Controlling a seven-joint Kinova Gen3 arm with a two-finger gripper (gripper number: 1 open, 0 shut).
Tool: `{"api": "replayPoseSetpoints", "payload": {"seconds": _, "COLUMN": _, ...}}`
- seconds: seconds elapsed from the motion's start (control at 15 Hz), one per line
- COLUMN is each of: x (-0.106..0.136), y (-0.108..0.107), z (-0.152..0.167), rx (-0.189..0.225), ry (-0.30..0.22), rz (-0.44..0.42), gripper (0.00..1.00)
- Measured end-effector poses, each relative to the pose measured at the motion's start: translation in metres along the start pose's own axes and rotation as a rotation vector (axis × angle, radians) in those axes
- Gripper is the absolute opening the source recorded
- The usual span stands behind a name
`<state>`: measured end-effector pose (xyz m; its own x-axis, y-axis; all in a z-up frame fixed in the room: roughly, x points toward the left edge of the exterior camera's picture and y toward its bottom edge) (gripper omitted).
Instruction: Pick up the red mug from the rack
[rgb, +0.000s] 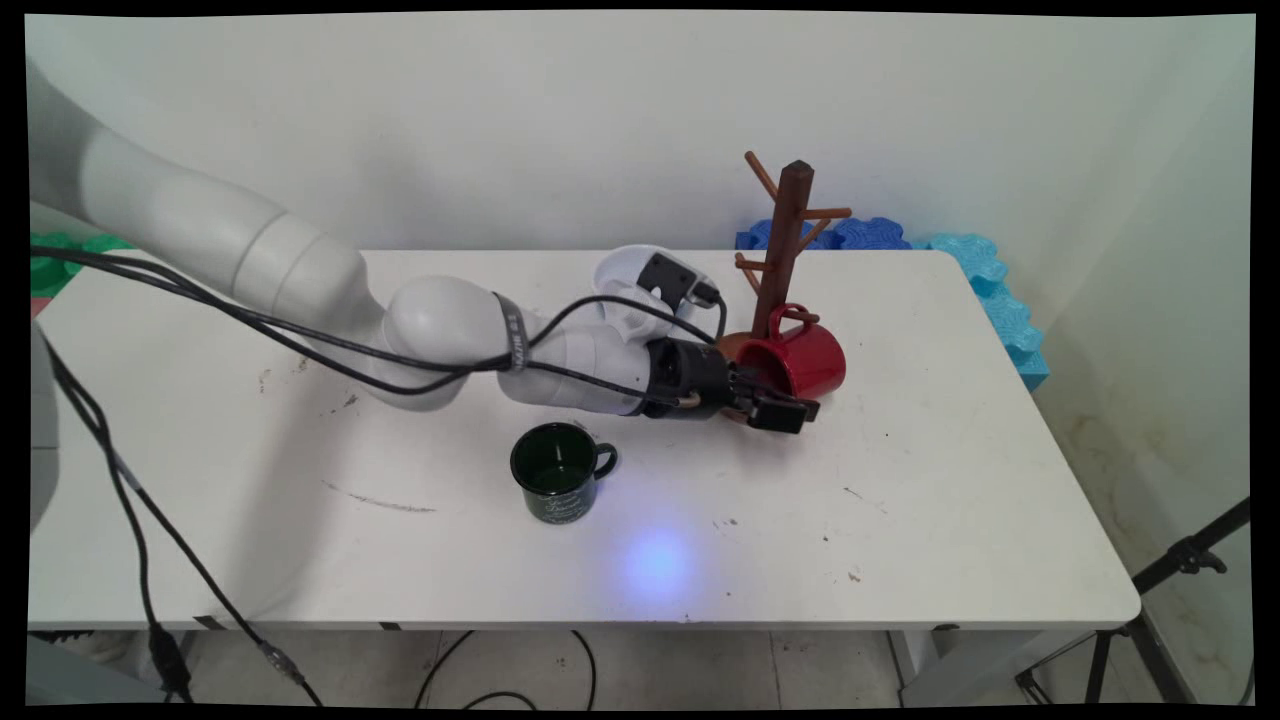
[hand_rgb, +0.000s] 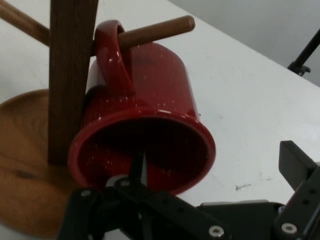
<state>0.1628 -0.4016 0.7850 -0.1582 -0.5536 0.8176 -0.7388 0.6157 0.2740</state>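
I see the pincer (rgb: 775, 405) low over the white worktop (rgb: 900, 520), right at the mouth of a red mug (rgb: 800, 360) that hangs by its handle on a lower peg of the wooden mug tree (rgb: 785, 240). In the hand view the red mug (hand_rgb: 145, 135) tilts its opening toward the camera, with the tree's dark post (hand_rgb: 70, 75) beside it and the round wooden base (hand_rgb: 25, 175) below. The fingers stand apart: one (hand_rgb: 137, 172) reaches inside the mug's rim, the other (hand_rgb: 297, 165) sits well outside it. A dark green mug (rgb: 555, 482) stands upright on the worktop nearer me, apart from the arm.
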Motion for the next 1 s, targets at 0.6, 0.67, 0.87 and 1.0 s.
{"api": "replayPoseSetpoints", "payload": {"seconds": 0.6, "x": -0.019, "y": -0.003, "z": 0.026, "rx": -0.022, "ry": 0.082, "rz": 0.042, "gripper": 1.0}}
{"api": "replayPoseSetpoints", "payload": {"seconds": 0.67, "x": -0.021, "y": -0.003, "z": 0.029, "rx": -0.025, "ry": 0.088, "rz": 0.047, "gripper": 1.0}}
{"api": "replayPoseSetpoints", "payload": {"seconds": 0.87, "x": -0.025, "y": -0.001, "z": 0.037, "rx": -0.034, "ry": 0.105, "rz": 0.061, "gripper": 1.0}}
{"api": "replayPoseSetpoints", "payload": {"seconds": 1.0, "x": -0.027, "y": -0.001, "z": 0.042, "rx": -0.035, "ry": 0.115, "rz": 0.068, "gripper": 1.0}}
